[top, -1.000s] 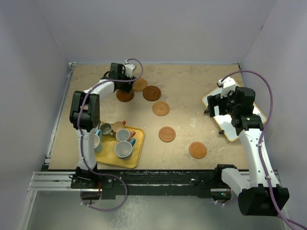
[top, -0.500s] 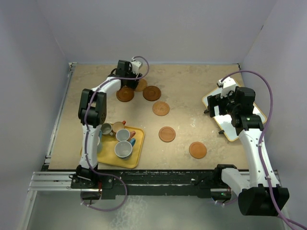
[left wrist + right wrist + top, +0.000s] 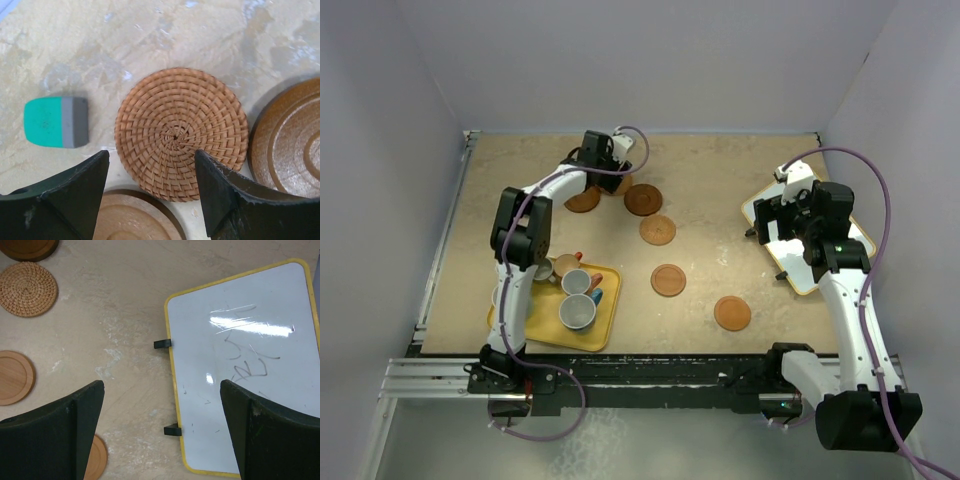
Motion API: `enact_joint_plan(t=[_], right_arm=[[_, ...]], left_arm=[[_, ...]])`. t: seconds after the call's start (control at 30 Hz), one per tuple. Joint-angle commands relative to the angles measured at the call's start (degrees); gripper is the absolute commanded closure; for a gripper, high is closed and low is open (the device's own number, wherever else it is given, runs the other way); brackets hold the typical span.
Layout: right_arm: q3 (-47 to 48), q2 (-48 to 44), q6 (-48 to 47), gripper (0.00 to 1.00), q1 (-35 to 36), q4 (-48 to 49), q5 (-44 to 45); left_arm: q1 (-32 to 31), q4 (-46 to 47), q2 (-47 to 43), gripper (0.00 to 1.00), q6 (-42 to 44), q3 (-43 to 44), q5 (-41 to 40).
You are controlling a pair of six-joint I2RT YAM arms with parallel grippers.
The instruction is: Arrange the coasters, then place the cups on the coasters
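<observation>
While the mugs (image 3: 578,298) sit in the yellow tray (image 3: 607,338), coaster arranging is in hand: left gripper (image 3: 151,162), jaws apart and empty, over woven coaster (image 3: 181,132) lying flat beside two grooved wooden coasters (image 3: 295,135). Next, likely: keep sliding it to the right. Right gripper (image 3: 162,387) wide open above whiteboard (image 3: 250,390)
</observation>
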Motion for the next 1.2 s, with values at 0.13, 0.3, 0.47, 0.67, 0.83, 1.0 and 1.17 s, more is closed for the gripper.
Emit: enact_joint_plan(t=[0.13, 0.3, 0.47, 0.67, 0.83, 1.0, 1.17], right_arm=[[1.6, -1.16, -0.46, 0.0, -0.14, 0.43, -1.16], [1.51, -1.45, -0.38, 0.0, -0.56, 0.48, -1.48], [1.51, -1.43, -0.29, 0.0, -0.65, 0.48, -1.76], [1.51, -1.43, -0.29, 0.0, -0.77, 0.48, -1.76], [1.51, -1.51, -0.28, 0.0, -0.73, 0.39, -1.9], [1.51, -1.58, -0.2, 0.0, -0.78, 0.27, -2.24], [1.55, -1.71, -0.19, 0.0, -0.73, 0.22, -2.29]], left_arm=[[-3.68, -5.43, -3.04, 0.34, 1.9, -5.18, 1.78], [-4.87, -6.19, -3.8, 0.34, 1.39, -4.59, 0.85], [-5.72, -5.49, -6.85, 0.33, -0.52, -3.3, -1.18], [-8.26, -5.32, -8.55, 0.32, -1.22, -1.89, 1.98], [-10.63, -6.22, -5.53, 0.32, -0.44, 1.23, 2.19], [-11.4, -5.99, -3.16, 0.32, -1.42, 3.23, 3.48], [-11.99, -6.1, -1.85, 0.32, -2.76, 3.58, 5.88]])
